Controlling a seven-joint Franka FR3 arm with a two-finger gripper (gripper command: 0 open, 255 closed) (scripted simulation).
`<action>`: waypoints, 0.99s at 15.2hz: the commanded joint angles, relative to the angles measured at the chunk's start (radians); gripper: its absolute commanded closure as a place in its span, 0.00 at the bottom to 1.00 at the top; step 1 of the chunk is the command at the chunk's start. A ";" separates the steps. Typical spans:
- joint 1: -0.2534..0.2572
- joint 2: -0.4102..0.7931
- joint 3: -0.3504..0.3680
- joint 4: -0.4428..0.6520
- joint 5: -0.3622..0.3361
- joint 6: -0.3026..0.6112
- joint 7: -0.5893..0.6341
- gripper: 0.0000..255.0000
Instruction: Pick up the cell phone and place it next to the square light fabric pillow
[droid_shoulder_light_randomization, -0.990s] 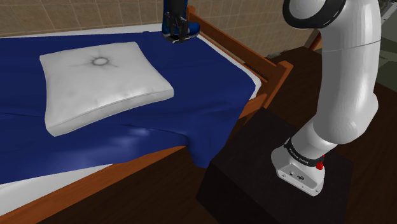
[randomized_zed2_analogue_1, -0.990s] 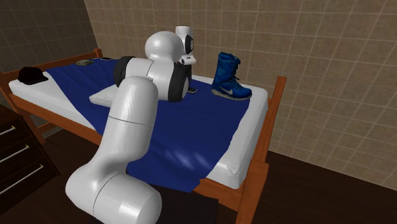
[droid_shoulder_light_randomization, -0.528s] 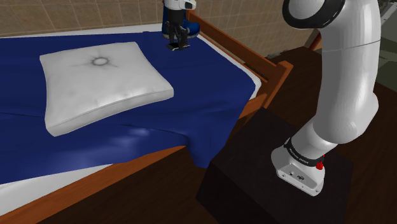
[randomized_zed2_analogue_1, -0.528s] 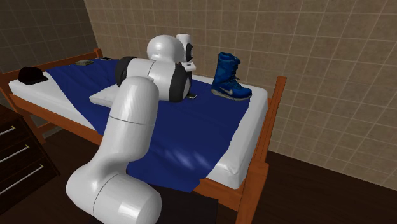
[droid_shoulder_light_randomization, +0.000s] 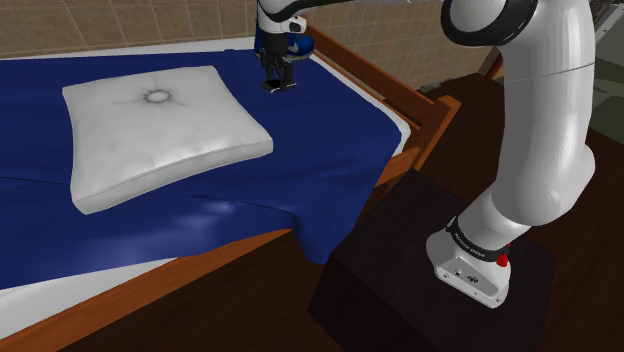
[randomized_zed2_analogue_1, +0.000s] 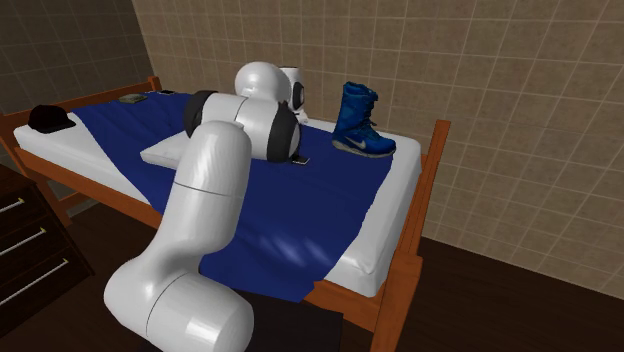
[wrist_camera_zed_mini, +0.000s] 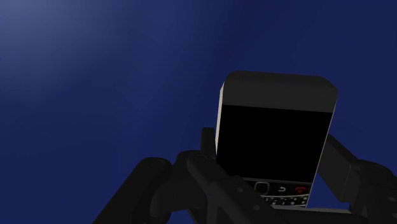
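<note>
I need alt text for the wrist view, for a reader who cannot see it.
A black cell phone with a dark screen and small keys is clasped between the two black fingers of the gripper. Behind it lies a plain dark blue bed cover.

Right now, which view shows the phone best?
The wrist view: the phone sits large, clasped in the gripper, screen and keys facing the camera. In the shoulder view it blends into the black gripper over the blue blanket. In the second exterior view the arm hides nearly all of it.
</note>
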 joint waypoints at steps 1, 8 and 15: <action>-0.002 0.004 -0.001 -0.020 -0.002 0.024 0.002 1.00; -0.003 0.020 -0.005 -0.049 -0.008 0.068 0.007 1.00; -0.003 0.020 -0.005 -0.049 -0.008 0.068 0.007 0.00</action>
